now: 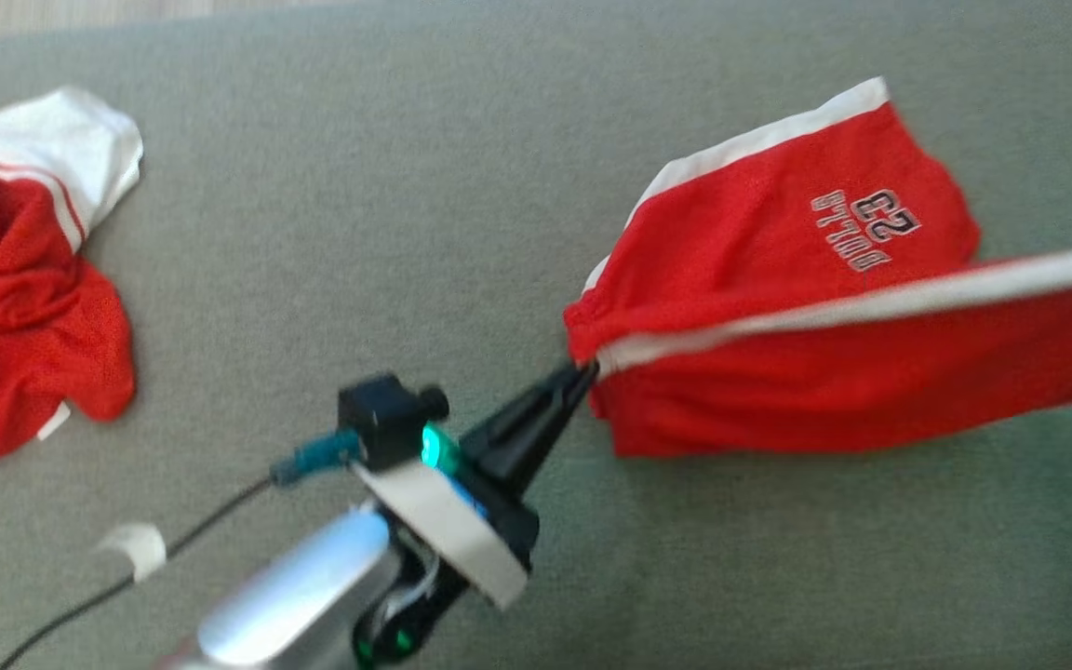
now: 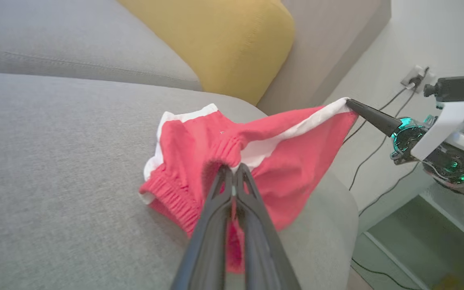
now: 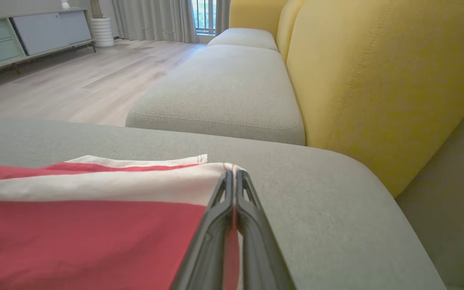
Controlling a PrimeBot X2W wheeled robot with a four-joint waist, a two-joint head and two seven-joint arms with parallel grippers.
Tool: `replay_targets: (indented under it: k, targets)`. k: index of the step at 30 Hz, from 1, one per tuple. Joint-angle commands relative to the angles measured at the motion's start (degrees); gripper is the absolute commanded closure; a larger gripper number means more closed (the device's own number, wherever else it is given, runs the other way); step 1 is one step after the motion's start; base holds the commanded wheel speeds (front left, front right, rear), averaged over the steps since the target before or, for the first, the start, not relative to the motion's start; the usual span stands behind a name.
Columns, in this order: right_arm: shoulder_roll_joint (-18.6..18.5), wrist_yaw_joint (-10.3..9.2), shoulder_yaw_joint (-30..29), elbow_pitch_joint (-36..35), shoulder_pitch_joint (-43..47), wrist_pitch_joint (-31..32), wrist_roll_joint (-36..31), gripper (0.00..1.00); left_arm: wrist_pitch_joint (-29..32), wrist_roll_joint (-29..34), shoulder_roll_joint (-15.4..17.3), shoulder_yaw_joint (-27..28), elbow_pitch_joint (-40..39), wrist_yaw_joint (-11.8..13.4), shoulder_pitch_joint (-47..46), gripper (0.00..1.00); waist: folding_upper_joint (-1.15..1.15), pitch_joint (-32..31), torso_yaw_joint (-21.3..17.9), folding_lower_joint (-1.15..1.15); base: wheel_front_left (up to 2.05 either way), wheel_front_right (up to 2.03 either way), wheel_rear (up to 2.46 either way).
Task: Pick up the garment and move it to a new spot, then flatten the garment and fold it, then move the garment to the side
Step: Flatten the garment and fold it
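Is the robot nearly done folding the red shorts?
Not yet. Picked up: the left gripper and right gripper each pinch an edge of the red shorts. Now they're stretched between them over the grey cushion. Laying flat, folding and moving aside remain.

The head camera looks steeply down on the grey fabric sofa seat [image 1: 359, 233]. The left wrist camera sits close above it, facing the yellow padded backrest [image 2: 224, 40]. The right wrist camera skims low along the seat. All three share the red-and-white fabric shorts [image 1: 778, 279].
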Motion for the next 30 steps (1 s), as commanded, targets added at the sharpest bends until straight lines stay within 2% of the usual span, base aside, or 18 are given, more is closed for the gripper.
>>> replay_targets:
  k: [1,8,9,12,19,28,29,30]
  targets:
    - [-4.06,0.41,2.18,0.05,-5.36,0.64,1.08,1.00,0.73,-2.36,-0.56,3.31,0.10,-0.75,-3.68,1.00,0.00,3.64,1.78,-0.01,0.00,0.00,0.00]
    - [-7.76,0.41,13.69,7.29,-22.57,3.54,3.03,1.00,3.48,-7.97,-3.28,6.03,4.63,-1.48,-9.23,1.00,0.00,8.14,2.72,-0.01,0.00,0.00,0.00]
    - [-7.76,0.41,13.69,7.29,-22.57,3.54,3.03,1.00,3.48,-7.97,-3.28,6.03,4.63,-1.48,-9.23,1.00,0.00,8.14,2.72,-0.01,0.00,0.00,0.00]
    - [-8.89,0.41,19.19,10.98,-29.16,4.79,3.42,1.00,3.98,-7.59,-3.53,6.01,6.22,-1.68,-11.77,1.00,0.00,9.79,3.34,-0.01,0.00,0.00,0.00]
    - [-9.00,0.41,28.44,20.04,-41.88,3.21,5.00,1.00,2.89,-6.55,-4.18,6.09,8.94,-1.97,-15.58,1.00,0.00,12.52,4.51,-0.01,0.00,0.00,0.00]
    - [-8.28,0.41,36.76,29.73,-50.62,-0.08,8.98,1.00,2.34,-5.96,-3.99,5.49,10.33,-2.06,-16.80,1.00,0.00,13.45,5.57,-0.01,0.00,0.00,0.00]
    - [-8.06,0.41,37.55,30.56,-51.27,-0.37,9.42,1.00,2.22,-5.93,-4.02,5.50,10.50,-1.99,-16.78,0.91,0.00,13.46,5.59,-0.01,0.00,0.00,0.00]
    - [-7.77,0.41,38.34,31.33,-51.84,-0.61,10.00,0.90,2.14,-5.92,-4.07,5.50,10.67,-1.89,-16.75,0.70,0.00,13.45,5.60,-0.01,0.00,0.00,0.00]
